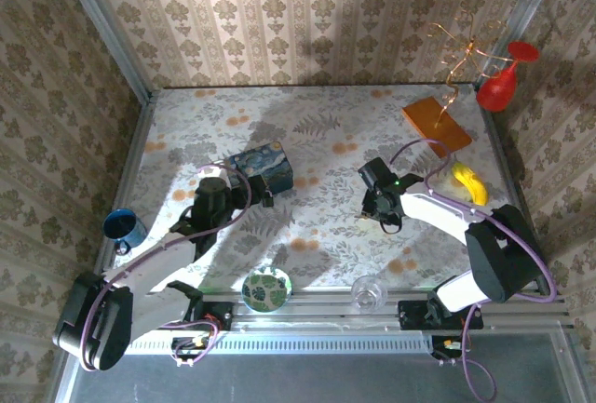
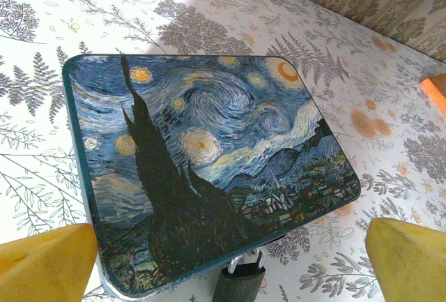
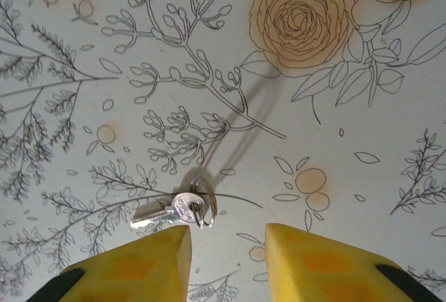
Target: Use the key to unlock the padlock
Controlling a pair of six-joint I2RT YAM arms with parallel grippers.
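Note:
A small dark grey padlock [image 2: 239, 284] with a silvery shackle hangs at the near edge of the blue swirly-painted box [image 2: 202, 141]. In the top view the padlock [image 1: 268, 200] is a dark speck beside the box [image 1: 264, 166]. My left gripper [image 2: 230, 229] is open wide, with a yellow finger on each side just short of the padlock. A small silver key [image 3: 166, 212] on a split ring lies flat on the floral table. My right gripper [image 3: 226, 238] is partly open and closing just behind the key, which lies ahead of its left finger with nothing between the jaws.
A blue mug [image 1: 123, 228] stands at the left edge. A patterned bowl [image 1: 266, 289] and a clear glass [image 1: 369, 291] sit near the front rail. An orange block [image 1: 436, 122], a red goblet [image 1: 500, 87] and a yellow object [image 1: 468, 182] are on the right.

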